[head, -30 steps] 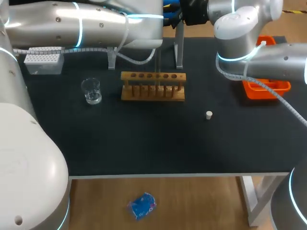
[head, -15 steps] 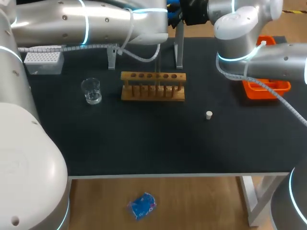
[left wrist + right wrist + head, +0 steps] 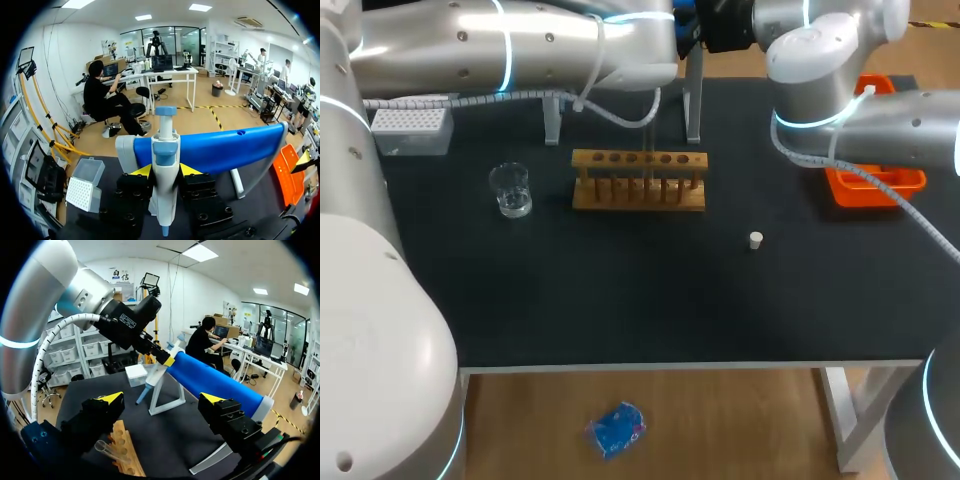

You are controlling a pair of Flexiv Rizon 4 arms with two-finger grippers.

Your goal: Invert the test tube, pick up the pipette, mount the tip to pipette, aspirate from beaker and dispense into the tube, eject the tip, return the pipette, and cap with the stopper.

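1. Pipette [image 3: 165, 150], white with blue plunger: clamped from both sides by left gripper [image 3: 166, 170], against curved blue holder bar [image 3: 235, 145].
2. Right gripper [image 3: 161, 398]: fingers spread, empty, above wooden tube rack [image 3: 126, 452].
3. Set-down step, apparently; next, letting go of the pipette at the holder bar.

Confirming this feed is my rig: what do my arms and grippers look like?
The left arm and right arm are rounded silver-white shells with glowing cyan rings at the joints and a white ribbed hose running alongside. The left gripper and right gripper are black blocks with bright yellow fingertips.
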